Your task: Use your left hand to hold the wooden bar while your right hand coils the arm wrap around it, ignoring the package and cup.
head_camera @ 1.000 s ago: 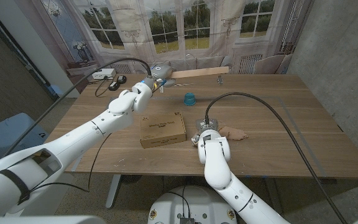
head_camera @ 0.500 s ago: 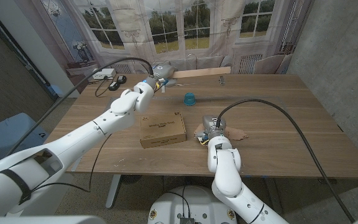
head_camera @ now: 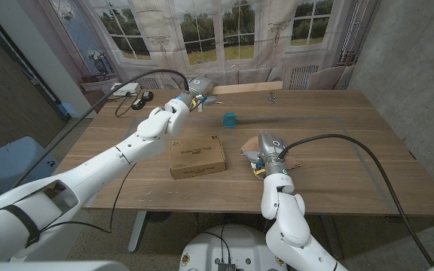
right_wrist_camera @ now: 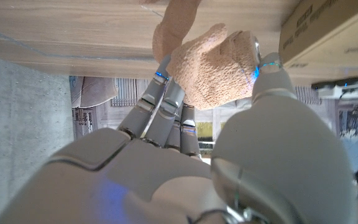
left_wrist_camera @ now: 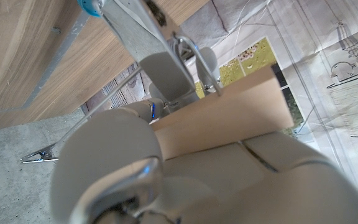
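- While the left hand [head_camera: 190, 93] sits at the table's far edge, the wooden bar [head_camera: 243, 88] is held up above that edge, its near end inside the hand; left wrist view shows fingers [left_wrist_camera: 166, 71] curled over the wooden bar [left_wrist_camera: 229, 118], gripping it.
- Arm wrap [head_camera: 287, 162], tan fabric, sits near the table's middle toward the right, partly under and beside the right hand [head_camera: 266, 148].
- Right wrist view: right hand [right_wrist_camera: 185, 155] pinches the bunched arm wrap [right_wrist_camera: 213, 68] between thumb and fingers [right_wrist_camera: 163, 102]; the rest of the fabric trails onto the wood.
- Package [head_camera: 197, 156], a flat cardboard box, lies just left of the right hand, near the table's centre, apart from the wrap.
- Cup [head_camera: 230, 118], blue, stands upside down between package and bar, touching neither.
- Table [head_camera: 353, 150] is brown wood planks; a small metal clip [head_camera: 268, 95] sits near the far edge just below the bar's right end.
- Black cables [head_camera: 368, 181] run from both arms across the surface.
- Behind: a printed backdrop [head_camera: 202, 30] of windows and trees, grey wall at right, a white power strip [head_camera: 123, 89] off the far left corner.
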You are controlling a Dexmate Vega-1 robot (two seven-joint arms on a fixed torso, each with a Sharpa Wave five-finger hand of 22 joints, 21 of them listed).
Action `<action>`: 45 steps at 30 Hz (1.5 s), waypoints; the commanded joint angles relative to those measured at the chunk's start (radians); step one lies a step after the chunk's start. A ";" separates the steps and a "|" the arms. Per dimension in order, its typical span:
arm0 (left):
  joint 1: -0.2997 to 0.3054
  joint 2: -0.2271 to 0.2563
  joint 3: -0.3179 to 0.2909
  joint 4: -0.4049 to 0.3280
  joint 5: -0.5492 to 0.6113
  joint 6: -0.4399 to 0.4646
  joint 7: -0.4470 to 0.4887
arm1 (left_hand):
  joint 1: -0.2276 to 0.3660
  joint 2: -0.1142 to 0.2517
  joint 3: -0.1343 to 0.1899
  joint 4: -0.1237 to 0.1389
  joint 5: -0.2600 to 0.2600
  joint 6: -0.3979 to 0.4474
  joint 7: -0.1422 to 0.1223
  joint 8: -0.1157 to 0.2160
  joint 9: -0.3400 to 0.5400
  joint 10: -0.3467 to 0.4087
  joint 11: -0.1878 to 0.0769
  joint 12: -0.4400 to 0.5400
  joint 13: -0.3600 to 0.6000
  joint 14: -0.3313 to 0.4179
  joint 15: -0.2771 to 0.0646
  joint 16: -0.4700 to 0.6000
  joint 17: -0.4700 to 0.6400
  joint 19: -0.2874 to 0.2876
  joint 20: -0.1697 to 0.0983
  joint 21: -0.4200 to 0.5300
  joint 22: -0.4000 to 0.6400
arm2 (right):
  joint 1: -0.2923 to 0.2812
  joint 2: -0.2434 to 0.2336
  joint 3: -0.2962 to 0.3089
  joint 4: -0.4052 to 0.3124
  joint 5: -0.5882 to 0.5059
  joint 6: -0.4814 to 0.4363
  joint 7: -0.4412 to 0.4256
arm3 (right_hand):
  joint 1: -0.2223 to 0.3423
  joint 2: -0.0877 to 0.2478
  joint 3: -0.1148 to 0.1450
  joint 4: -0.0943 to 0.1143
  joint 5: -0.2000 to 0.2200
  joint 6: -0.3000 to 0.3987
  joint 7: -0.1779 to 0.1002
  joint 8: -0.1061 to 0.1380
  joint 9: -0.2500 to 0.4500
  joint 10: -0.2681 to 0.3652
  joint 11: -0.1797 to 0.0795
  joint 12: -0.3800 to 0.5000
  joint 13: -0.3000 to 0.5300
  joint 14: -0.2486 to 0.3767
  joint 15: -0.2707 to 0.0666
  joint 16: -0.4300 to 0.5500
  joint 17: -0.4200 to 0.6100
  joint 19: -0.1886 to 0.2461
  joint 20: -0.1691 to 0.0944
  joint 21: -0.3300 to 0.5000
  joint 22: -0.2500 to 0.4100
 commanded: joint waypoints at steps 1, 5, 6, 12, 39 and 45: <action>0.005 -0.009 0.008 -0.015 0.017 0.012 -0.013 | -0.016 0.015 0.008 -0.001 -0.002 -0.003 -0.001 0.010 0.000 -0.004 -0.004 0.009 0.006 -0.005 0.004 0.007 0.000 -0.007 -0.093 0.007 0.005 | -0.087 -0.060 0.097 -0.084 0.351 0.149 -0.404 | 0.294 0.288 0.070 0.009 -0.004 0.354 -0.186 0.067 0.004 0.388 -0.206 0.005 0.195 0.005 -0.070 0.004 0.014 0.001 0.005 0.013 0.006; 0.008 -0.011 0.008 -0.023 0.022 0.016 -0.014 | -0.019 0.015 0.011 -0.001 -0.003 -0.003 -0.002 0.011 -0.001 0.003 -0.002 0.001 -0.007 -0.003 0.004 0.009 0.002 -0.007 -0.093 0.007 0.000 | -0.094 -0.091 0.108 -0.117 0.387 0.156 -0.438 | 0.294 0.286 0.070 0.010 -0.006 0.353 -0.186 0.068 0.006 0.387 -0.206 0.006 0.200 0.004 -0.069 0.004 0.023 -0.003 0.005 0.018 0.007; 0.009 -0.011 0.008 -0.025 0.023 0.018 -0.015 | -0.019 0.015 0.011 -0.001 -0.003 -0.002 -0.002 0.012 -0.002 0.003 0.000 0.003 -0.005 -0.003 0.004 0.009 0.002 -0.007 -0.093 0.007 -0.001 | -0.098 -0.096 0.114 -0.126 0.400 0.161 -0.447 | 0.294 0.286 0.070 0.011 -0.006 0.352 -0.188 0.068 0.007 0.387 -0.206 0.006 0.200 0.003 -0.068 0.003 0.025 -0.004 0.004 0.019 0.008; 0.013 -0.015 0.008 -0.032 0.031 0.023 -0.014 | -0.022 0.015 0.014 -0.002 -0.004 -0.004 -0.004 0.013 -0.003 -0.002 -0.003 0.011 0.009 -0.004 0.004 0.011 0.004 -0.009 -0.093 0.011 0.001 | -0.115 -0.123 0.145 -0.155 0.460 0.227 -0.532 | 0.294 0.286 0.070 0.014 -0.009 0.351 -0.188 0.068 0.006 0.385 -0.203 0.004 0.201 0.001 -0.068 0.001 0.037 -0.005 0.006 0.028 0.009; -0.018 -0.035 0.028 0.000 0.045 -0.002 -0.038 | -0.036 0.003 0.023 -0.012 -0.010 0.028 -0.012 0.032 -0.030 0.009 0.006 0.017 0.007 -0.016 0.004 0.011 0.003 -0.021 -0.086 0.019 -0.007 | -0.202 -0.106 0.283 -0.208 0.597 0.604 -0.830 | 0.308 0.280 0.064 0.010 -0.018 0.362 -0.175 0.068 0.000 0.409 -0.206 0.003 0.198 0.034 -0.069 0.020 0.077 0.005 0.015 0.072 0.013; -0.030 -0.045 0.037 0.018 0.044 -0.013 -0.041 | -0.037 0.002 0.024 -0.014 -0.009 0.032 -0.007 0.033 -0.038 0.005 0.005 0.020 0.009 -0.015 0.004 0.012 0.002 -0.022 -0.085 0.021 -0.008 | -0.203 -0.100 0.297 -0.237 0.579 0.625 -0.821 | 0.310 0.278 0.060 0.010 -0.020 0.365 -0.173 0.067 -0.001 0.409 -0.210 0.005 0.204 0.036 -0.069 0.022 0.080 0.005 0.013 0.082 0.015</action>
